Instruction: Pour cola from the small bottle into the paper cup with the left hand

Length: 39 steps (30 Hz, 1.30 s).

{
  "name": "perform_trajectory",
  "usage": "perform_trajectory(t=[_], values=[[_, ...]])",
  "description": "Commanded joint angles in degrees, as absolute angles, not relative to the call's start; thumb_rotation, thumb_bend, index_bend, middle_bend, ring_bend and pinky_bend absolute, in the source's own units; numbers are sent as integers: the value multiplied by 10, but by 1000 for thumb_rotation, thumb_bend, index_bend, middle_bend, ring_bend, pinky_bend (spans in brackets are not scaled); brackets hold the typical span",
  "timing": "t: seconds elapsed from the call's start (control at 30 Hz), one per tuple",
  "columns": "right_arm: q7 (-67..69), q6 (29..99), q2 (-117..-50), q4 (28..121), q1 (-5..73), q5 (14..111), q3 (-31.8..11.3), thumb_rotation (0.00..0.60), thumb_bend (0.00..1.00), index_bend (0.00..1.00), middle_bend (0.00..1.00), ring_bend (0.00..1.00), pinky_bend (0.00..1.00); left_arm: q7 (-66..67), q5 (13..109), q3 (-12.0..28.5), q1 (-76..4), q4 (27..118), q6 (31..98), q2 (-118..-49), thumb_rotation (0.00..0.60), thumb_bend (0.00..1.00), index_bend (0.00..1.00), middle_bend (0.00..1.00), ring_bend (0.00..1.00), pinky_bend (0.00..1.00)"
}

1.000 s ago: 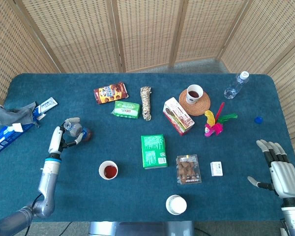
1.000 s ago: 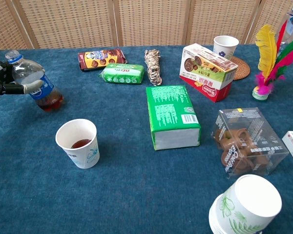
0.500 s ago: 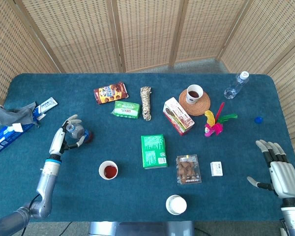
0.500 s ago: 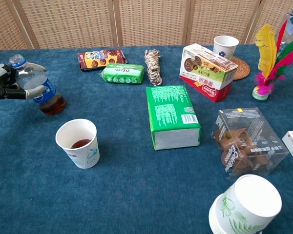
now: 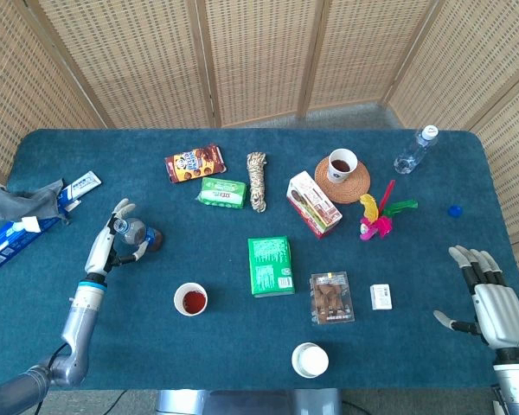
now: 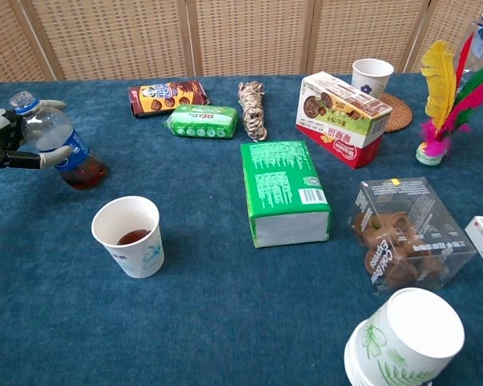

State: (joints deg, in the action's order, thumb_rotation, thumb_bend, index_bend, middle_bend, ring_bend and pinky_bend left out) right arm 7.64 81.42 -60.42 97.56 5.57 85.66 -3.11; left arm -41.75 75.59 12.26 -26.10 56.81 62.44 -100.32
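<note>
The small cola bottle (image 6: 64,149) stands tilted on the blue table near its left edge, cap off, with a little cola at its base; the head view shows the bottle (image 5: 137,233) too. My left hand (image 6: 12,141) is beside it with fingers spread past the neck, and only the thumb (image 6: 44,153) still lies against the label. The left hand (image 5: 112,238) holds nothing firmly. The paper cup (image 6: 129,236) with some cola in it stands in front and to the right of the bottle, also visible from above as the cup (image 5: 190,299). My right hand (image 5: 493,303) rests open at the far right.
A green box (image 6: 283,191) lies mid-table, and a clear case of chocolates (image 6: 406,241) and stacked paper cups (image 6: 402,338) lie to its right. At the back are snack packs (image 6: 169,96), a rope bundle (image 6: 253,108), a biscuit carton (image 6: 342,104), a cup on a coaster (image 6: 373,76) and a feather shuttlecock (image 6: 443,96).
The left hand's fingers have uncurled from the bottle and spread, and the bottle now leans towards the hand, its base on the table. The right hand has not moved.
</note>
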Motion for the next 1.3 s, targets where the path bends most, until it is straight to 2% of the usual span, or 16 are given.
perform_trajectory(t=[0.03, 0.27, 1.3], values=[[76, 814, -604, 976, 56, 857, -31, 600, 0, 0, 0, 0, 62, -416, 756, 123, -261, 567, 626, -1003, 600, 394, 71, 0, 0, 0], [77, 815, -604, 977, 56, 857, -31, 600, 0, 0, 0, 0, 62, -416, 758, 124, -260, 573, 630, -998, 600, 392, 1, 0, 0, 0], [82, 821, -600, 980, 54, 862, -31, 600, 0, 0, 0, 0, 62, -389, 779, 99, -249, 638, 640, -964, 600, 391, 0, 0, 0, 0]])
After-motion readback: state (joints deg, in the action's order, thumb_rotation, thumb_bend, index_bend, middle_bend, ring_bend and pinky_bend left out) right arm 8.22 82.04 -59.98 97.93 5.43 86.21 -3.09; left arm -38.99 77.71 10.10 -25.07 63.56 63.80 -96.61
